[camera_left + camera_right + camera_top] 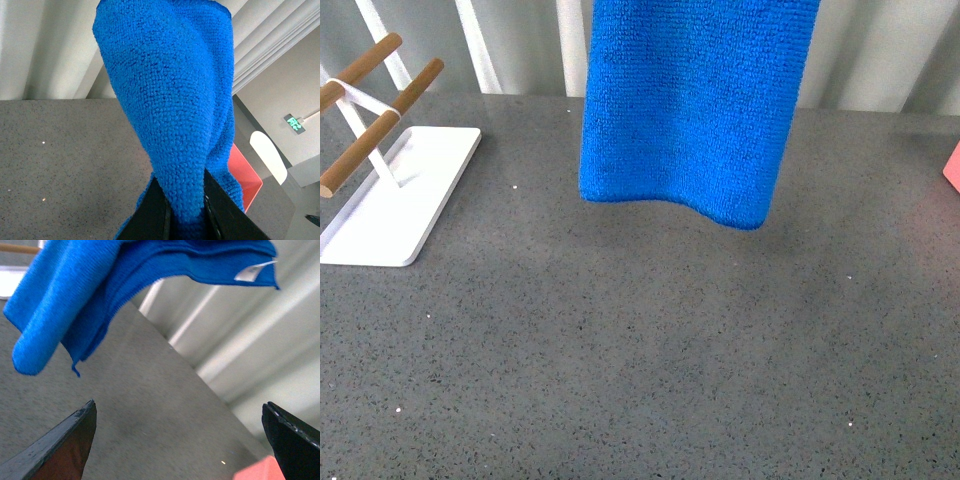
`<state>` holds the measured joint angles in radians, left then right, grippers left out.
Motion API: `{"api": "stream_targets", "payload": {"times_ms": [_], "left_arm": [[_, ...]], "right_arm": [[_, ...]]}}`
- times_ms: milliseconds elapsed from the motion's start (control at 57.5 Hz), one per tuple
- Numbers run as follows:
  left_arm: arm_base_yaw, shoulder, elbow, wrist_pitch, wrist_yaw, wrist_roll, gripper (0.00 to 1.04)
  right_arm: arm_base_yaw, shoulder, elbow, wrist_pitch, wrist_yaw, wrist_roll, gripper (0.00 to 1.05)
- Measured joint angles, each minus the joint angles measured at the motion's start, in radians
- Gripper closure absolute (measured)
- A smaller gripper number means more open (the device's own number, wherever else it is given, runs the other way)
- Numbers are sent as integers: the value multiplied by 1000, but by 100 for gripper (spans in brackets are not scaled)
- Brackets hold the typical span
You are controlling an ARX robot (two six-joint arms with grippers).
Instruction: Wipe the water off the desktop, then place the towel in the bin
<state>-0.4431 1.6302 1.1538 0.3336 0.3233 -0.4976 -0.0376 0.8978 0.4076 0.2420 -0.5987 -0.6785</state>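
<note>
The bright blue towel (pixel 690 110) hangs in the air above the far middle of the dark-grey speckled desktop (pixel 640 350), its lower edge clear of the surface. My left gripper (pixel 184 210) is shut on the towel (pixel 170 100), pinching a fold between its black fingers (pixel 150 215). The gripper itself is out of the front view. My right gripper (pixel 180 430) is open and empty over the desktop (pixel 140 405), with the towel (pixel 100 285) and its white tag (pixel 248 272) hanging beyond it. I see no water on the desktop.
A white rack base (pixel 395 195) with wooden bars (pixel 365 145) stands at the far left. A red bin shows at the right edge (pixel 952 165), also in the left wrist view (pixel 245 175) and the right wrist view (pixel 260 471). A pale ribbed wall runs behind.
</note>
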Motion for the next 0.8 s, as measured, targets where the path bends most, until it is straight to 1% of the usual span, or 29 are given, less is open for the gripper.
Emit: {"api": "stream_targets", "payload": {"times_ms": [70, 122, 156, 209, 261, 382, 521, 799], "left_arm": [[-4, 0, 0, 0, 0, -4, 99], [-6, 0, 0, 0, -2, -5, 99], [-6, 0, 0, 0, -2, -5, 99], [-8, 0, 0, 0, -2, -5, 99], [-9, 0, 0, -5, -2, -9, 99], [-11, 0, 0, -8, -3, -26, 99], [-21, 0, 10, -15, -7, -33, 99], [-34, 0, 31, -31, -10, -58, 99]], "right_arm": [[47, 69, 26, 36, -23, 43, 7], [84, 105, 36, 73, -51, 104, 7], [110, 124, 40, 123, -79, 178, 7], [145, 149, 40, 212, -95, 301, 7], [171, 178, 44, 297, -81, 429, 7], [194, 258, 65, 385, -30, 612, 7], [196, 343, 75, 416, -21, 710, 7], [225, 446, 87, 475, -50, 792, 7]]}}
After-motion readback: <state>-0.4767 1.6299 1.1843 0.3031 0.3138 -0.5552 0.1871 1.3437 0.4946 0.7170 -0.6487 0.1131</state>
